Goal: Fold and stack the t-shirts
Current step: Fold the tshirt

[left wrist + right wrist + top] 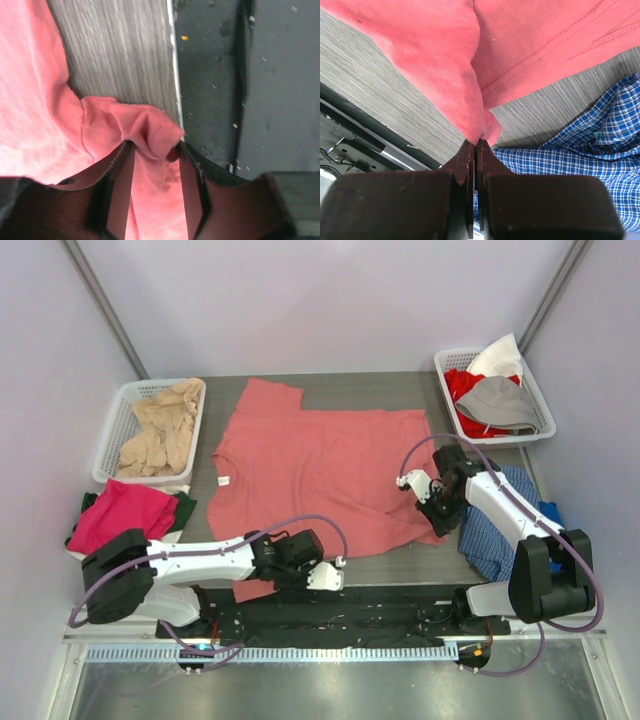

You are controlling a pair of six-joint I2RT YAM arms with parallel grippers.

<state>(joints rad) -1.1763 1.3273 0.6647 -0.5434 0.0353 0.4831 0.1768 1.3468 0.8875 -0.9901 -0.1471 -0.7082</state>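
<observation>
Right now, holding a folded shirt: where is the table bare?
Bare table shows behind the salmon t-shirt, between the left basket and right basket, plus a strip by its near hem. Crowded: magenta t-shirt left, blue checked cloth right.

left gripper [152, 147] and right gripper [476, 142] sit low, jaws of each pinched on the salmon-red t-shirt [320, 470].
</observation>
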